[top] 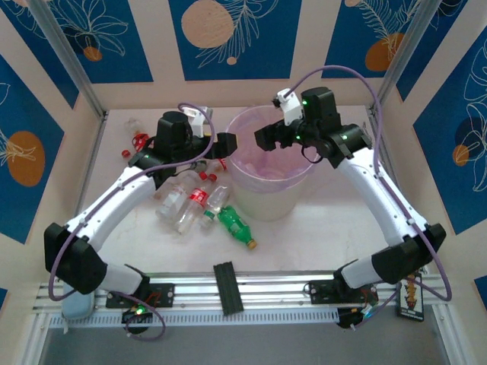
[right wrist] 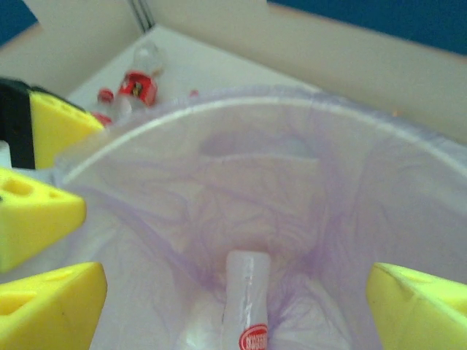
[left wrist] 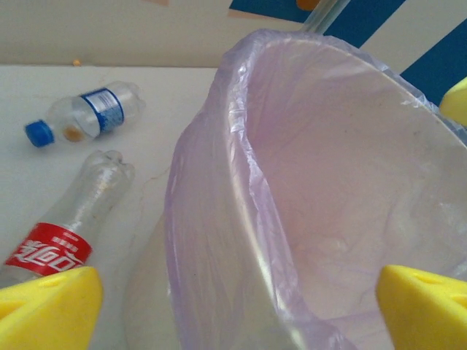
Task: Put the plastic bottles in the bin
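Note:
The bin [top: 262, 199], a cream bucket lined with a lilac bag, stands mid-table. My left gripper [top: 227, 144] hangs open over its left rim [left wrist: 244, 146], yellow fingertips [left wrist: 47, 310] far apart with nothing between them. Above the bin's mouth, my right gripper [top: 268, 138] is open too. Under it a clear bottle with a red label [right wrist: 246, 310] lies inside the bag, untouched by the fingertips [right wrist: 51, 306]. More plastic bottles [top: 190, 201] lie in a cluster left of the bin, among them a green one [top: 236, 226]. A red-labelled bottle [left wrist: 55, 240] and a blue-capped one [left wrist: 84, 117] lie by the bin.
A few small red-capped bottles [top: 137, 141] sit at the far left of the table, also seen past the bin [right wrist: 139, 84]. My left gripper's yellow fingers [right wrist: 36, 211] stand close to the right gripper over the bin's rim [right wrist: 219, 106]. The metal rail [top: 228, 289] runs along the near edge.

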